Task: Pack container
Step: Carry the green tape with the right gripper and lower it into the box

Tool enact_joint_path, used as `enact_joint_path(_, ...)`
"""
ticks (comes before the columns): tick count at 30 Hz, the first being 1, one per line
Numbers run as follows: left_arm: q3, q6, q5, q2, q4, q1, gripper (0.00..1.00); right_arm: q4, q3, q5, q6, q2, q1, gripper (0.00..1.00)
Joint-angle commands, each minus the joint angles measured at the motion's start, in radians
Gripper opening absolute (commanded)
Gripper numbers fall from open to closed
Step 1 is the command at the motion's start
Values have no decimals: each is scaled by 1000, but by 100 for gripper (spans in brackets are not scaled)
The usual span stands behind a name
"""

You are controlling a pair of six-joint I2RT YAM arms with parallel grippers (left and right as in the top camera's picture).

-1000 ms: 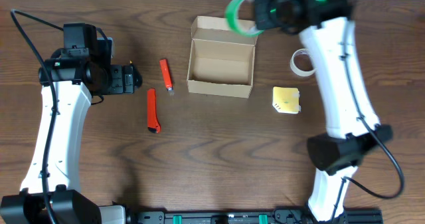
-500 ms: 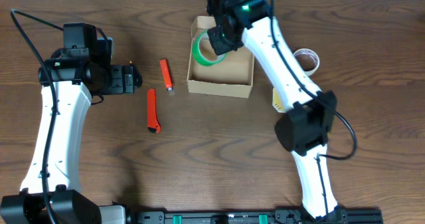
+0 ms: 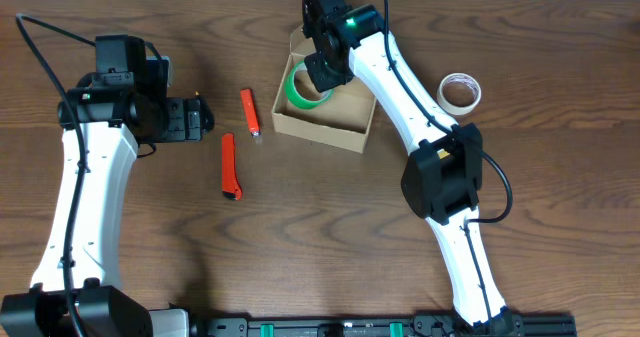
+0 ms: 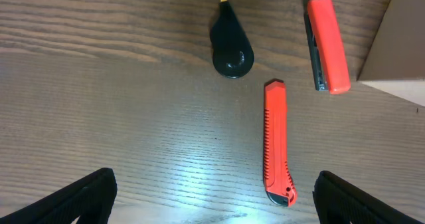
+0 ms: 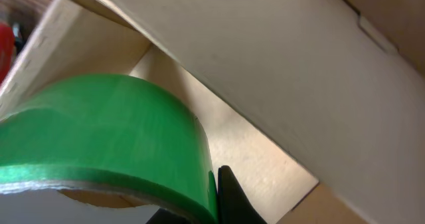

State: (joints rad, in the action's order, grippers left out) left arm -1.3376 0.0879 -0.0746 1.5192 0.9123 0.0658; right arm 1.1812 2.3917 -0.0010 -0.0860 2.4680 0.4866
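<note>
The container, a tan cardboard box (image 3: pixel 345 127) with its flap lid open, sits at the back centre, turned slightly askew. My right gripper (image 3: pixel 325 69) is shut on a green tape roll (image 3: pixel 303 87) and holds it inside the box at its left end. In the right wrist view the green roll (image 5: pixel 113 131) is pinched by my finger (image 5: pixel 218 192), with the box floor (image 5: pixel 265 154) below and a cardboard wall (image 5: pixel 279 58) above. My left gripper (image 3: pixel 197 117) is open and empty, left of the box; its fingers (image 4: pixel 212 204) frame table with the red utility knife near the right finger.
A red utility knife (image 3: pixel 230 165) (image 4: pixel 275 141) and a shorter red tool (image 3: pixel 250 112) (image 4: pixel 327 43) lie left of the box. A small black object (image 4: pixel 231 51) lies beside them. A white tape roll (image 3: pixel 459 93) lies right of the box.
My right gripper carried the green tape roll from above the box's back edge down into the box. The box has shifted and turned slightly. The left arm has not moved.
</note>
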Motion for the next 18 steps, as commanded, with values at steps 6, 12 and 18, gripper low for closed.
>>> enact_joint_path(6, -18, 21, 7, 5, 3, 7, 95, -10, 0, -10, 13, 42, 13, 1)
enact_joint_path(12, -18, 21, 7, 5, 3, 7, 95, -15, 0, -2, 13, 42, 11, 1)
enact_joint_path(18, -18, 21, 7, 5, 3, 7, 95, -15, 0, -3, 13, 42, 12, 51)
